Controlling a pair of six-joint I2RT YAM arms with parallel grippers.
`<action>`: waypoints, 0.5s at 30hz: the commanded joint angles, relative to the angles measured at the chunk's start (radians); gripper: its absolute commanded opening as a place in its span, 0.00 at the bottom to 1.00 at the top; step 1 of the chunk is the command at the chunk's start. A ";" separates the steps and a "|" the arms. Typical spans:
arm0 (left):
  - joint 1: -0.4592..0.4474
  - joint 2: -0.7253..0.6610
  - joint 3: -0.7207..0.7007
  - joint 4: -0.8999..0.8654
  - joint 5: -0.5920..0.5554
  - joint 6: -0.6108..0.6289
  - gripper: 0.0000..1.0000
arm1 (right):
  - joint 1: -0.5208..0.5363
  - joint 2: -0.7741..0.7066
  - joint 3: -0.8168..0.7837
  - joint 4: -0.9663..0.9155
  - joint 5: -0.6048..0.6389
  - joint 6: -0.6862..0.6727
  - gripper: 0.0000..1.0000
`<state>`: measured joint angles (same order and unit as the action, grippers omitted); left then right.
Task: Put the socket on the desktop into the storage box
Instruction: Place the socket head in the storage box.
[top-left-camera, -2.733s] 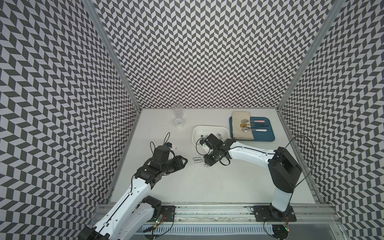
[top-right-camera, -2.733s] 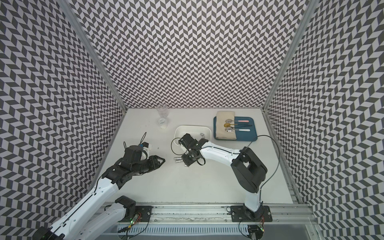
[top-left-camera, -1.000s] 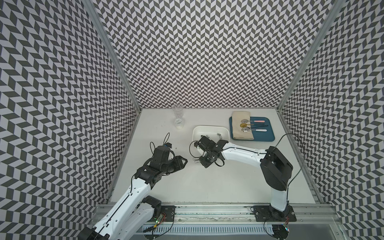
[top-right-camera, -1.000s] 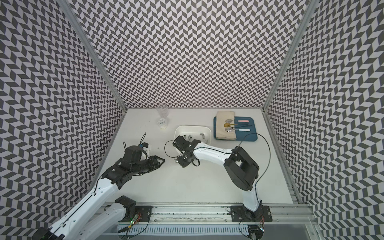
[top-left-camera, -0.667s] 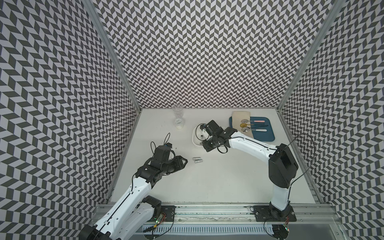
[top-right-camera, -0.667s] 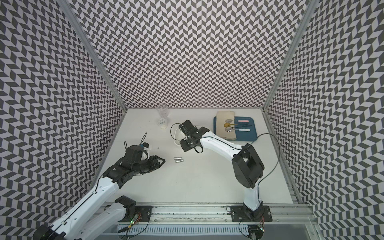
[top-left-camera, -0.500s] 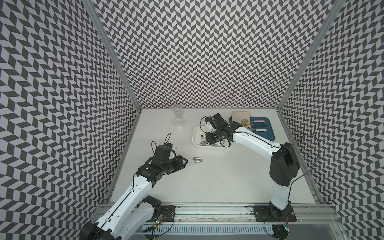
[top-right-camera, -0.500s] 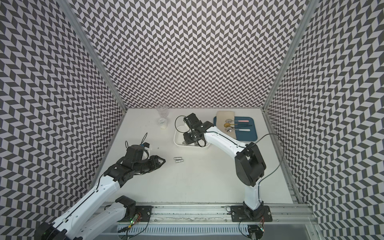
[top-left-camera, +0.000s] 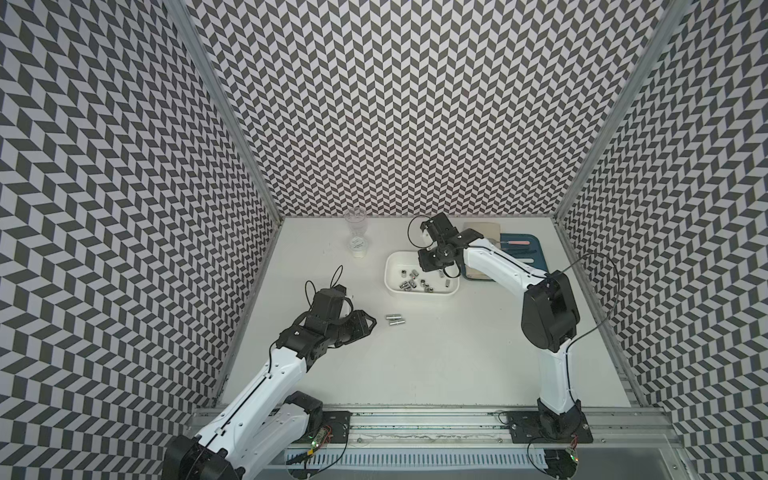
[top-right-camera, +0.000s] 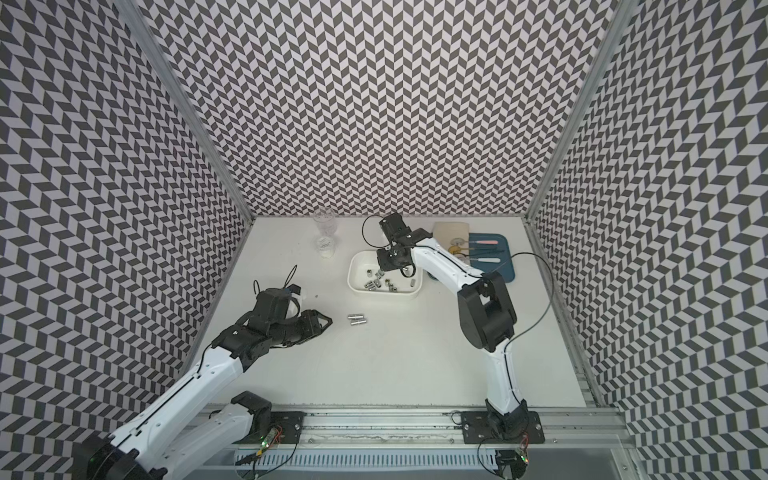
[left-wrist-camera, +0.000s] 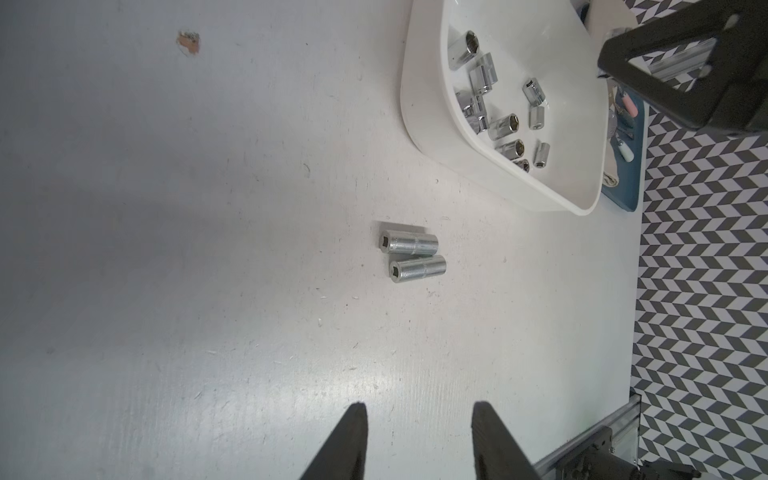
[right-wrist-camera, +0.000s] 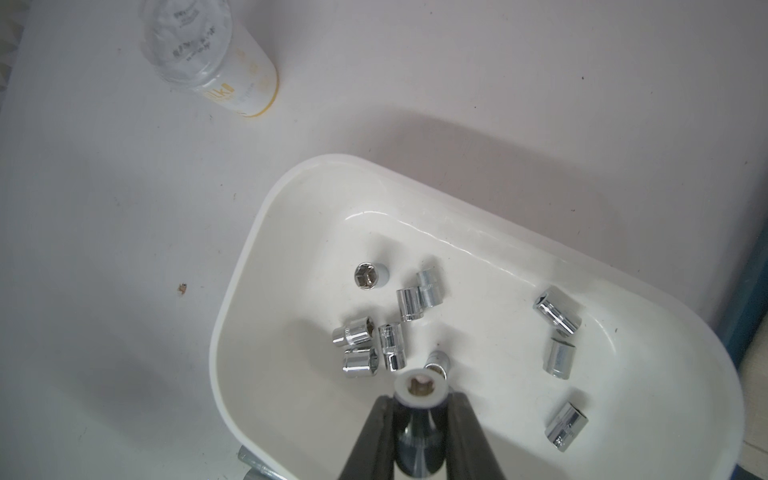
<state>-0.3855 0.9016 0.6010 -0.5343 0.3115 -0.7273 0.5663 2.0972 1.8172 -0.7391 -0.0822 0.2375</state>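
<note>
The white storage box (top-left-camera: 388, 272) (top-right-camera: 351, 272) lies mid-table with several chrome sockets (right-wrist-camera: 390, 345) inside. My right gripper (right-wrist-camera: 420, 400) hangs over the box's inside, shut on a chrome socket (right-wrist-camera: 420, 386) whose open end points up. In both top views two longer sockets (top-left-camera: 395, 319) (top-right-camera: 358, 320) lie side by side on the desktop in front of the box. The left wrist view shows the pair (left-wrist-camera: 413, 255) a short way ahead of my left gripper (left-wrist-camera: 417, 407), which is open and empty. That gripper (top-left-camera: 371, 322) hovers low, left of the pair.
A clear glass cup (top-left-camera: 356, 235) (right-wrist-camera: 208, 54) stands at the back, left of the box. The blue tray (top-left-camera: 536, 259) with a cloth and spoons sits to the box's right, against the back wall. Patterned walls close three sides.
My right gripper has risen from the desktop near the two long sockets and swung back over the storage box with a socket in its jaws. The left arm has barely moved.
</note>
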 joint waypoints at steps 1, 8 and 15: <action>0.004 0.006 0.031 0.027 -0.002 0.011 0.45 | -0.012 0.040 0.043 0.003 0.002 0.014 0.22; 0.004 0.010 0.031 0.024 -0.003 0.009 0.45 | -0.029 0.109 0.073 0.004 0.005 0.020 0.22; 0.004 0.011 0.029 0.020 -0.005 0.008 0.45 | -0.039 0.152 0.079 0.009 0.011 0.025 0.24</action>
<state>-0.3855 0.9100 0.6025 -0.5316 0.3111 -0.7273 0.5335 2.2292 1.8713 -0.7406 -0.0795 0.2554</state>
